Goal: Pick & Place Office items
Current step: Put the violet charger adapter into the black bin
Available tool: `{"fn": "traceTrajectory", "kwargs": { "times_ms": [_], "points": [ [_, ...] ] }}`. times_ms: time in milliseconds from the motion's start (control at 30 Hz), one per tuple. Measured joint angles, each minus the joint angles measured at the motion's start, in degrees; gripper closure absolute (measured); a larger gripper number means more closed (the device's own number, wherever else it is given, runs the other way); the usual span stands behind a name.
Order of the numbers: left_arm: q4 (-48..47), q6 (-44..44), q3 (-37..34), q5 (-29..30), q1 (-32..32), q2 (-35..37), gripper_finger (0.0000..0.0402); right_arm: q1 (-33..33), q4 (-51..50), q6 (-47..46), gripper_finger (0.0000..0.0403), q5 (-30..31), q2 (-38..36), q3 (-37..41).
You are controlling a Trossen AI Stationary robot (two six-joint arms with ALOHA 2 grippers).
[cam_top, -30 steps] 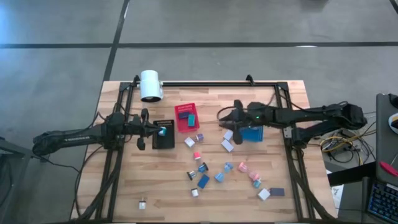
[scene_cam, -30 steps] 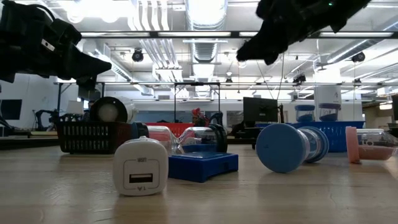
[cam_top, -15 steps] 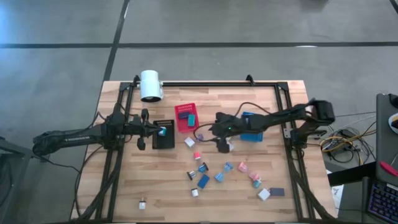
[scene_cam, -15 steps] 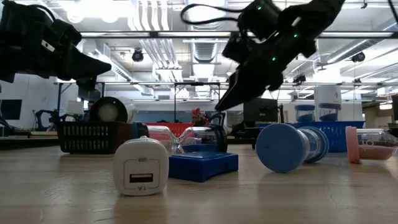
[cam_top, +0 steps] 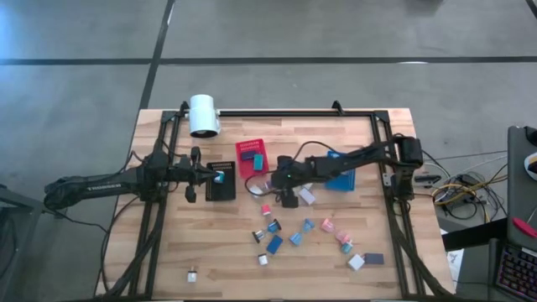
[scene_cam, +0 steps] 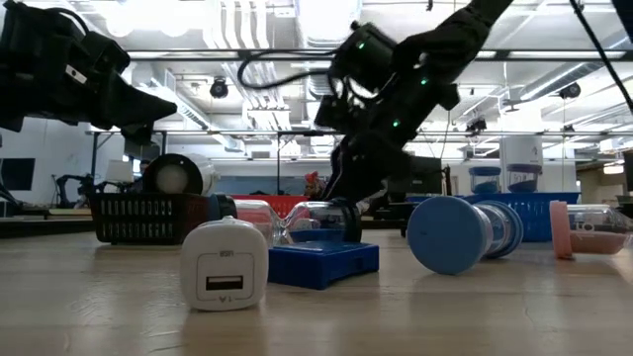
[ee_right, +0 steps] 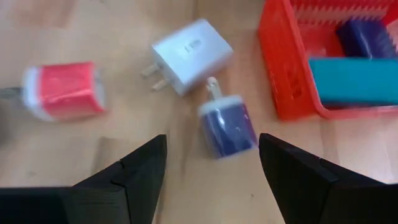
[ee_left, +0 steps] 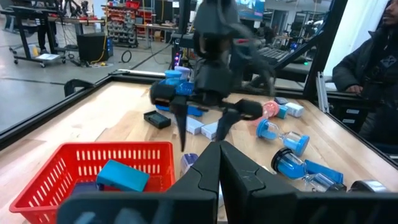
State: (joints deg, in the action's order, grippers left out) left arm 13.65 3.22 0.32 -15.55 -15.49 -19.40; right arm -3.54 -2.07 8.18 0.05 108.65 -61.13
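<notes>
**High view: right tool spread over the pieces beside the red bin**

High view gave me the whole desk (cam_top: pixel 352 252) from above. On my far left, the left tool (cam_top: pixel 216 177) hung over the black bin (cam_top: pixel 221 179), its fingers pressed together with a small teal bit showing at their tip; I could not tell for sure that it was gripped. The big white cylinder (cam_top: pixel 203 115) lay at the desk's back edge, well apart from the work.

Next came the red bin (cam_top: pixel 252 158), with a teal block (ee_right: pixel 360 79) and a dark blue piece (ee_right: pixel 365 37) inside it. Just beside that bin, in the right wrist view, lay a white charger (ee_right: pixel 189 55) with its prongs out, a blue-and-white cylinder (ee_right: pixel 227 127) on its side, and a red piece with white ends (ee_right: pixel 62 92). None of them touched one another.

The right tool (cam_top: pixel 285 186) was stretched across from the right side and hovered above these three, fingers (ee_right: pixel 140 177) spread wide and empty, with the blue-and-white cylinder between them in its own camera.

Further right, the blue bin (cam_top: pixel 340 179) sat partly under the right arm. The rest of the office items (cam_top: pixel 298 235) lay scattered on the bare wood toward the near edge, in white, pink and blue, with one white piece (cam_top: pixel 192 273) alone near the left corner.
</notes>
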Motion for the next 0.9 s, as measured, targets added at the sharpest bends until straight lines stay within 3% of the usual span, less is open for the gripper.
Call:
{"fn": "traceTrajectory", "kwargs": {
  "times_ms": [433, 567, 800, 900],
  "points": [
    [-0.1, -0.3, 0.0, -0.1, 0.0, -0.1, 0.0390, -0.5, -3.7, 1.3, 0.0168, -0.1, 5.9, -5.8],
    [-0.1, -0.4, 0.0, -0.1, 0.0, -0.1, 0.0390, -0.5, -4.4, 1.4, 0.0195, -0.4, 6.1, -5.7],
    [-0.1, -0.7, 0.0, -0.1, 0.0, -0.1, 0.0390, -0.5, -4.6, 1.9, 0.0282, -1.7, 4.9, -5.1],
    [-0.1, -0.7, 0.0, -0.1, 0.0, -0.1, 0.0390, -0.5, -4.4, 1.8, 0.0283, -1.9, 4.5, -5.1]
  ]
}}
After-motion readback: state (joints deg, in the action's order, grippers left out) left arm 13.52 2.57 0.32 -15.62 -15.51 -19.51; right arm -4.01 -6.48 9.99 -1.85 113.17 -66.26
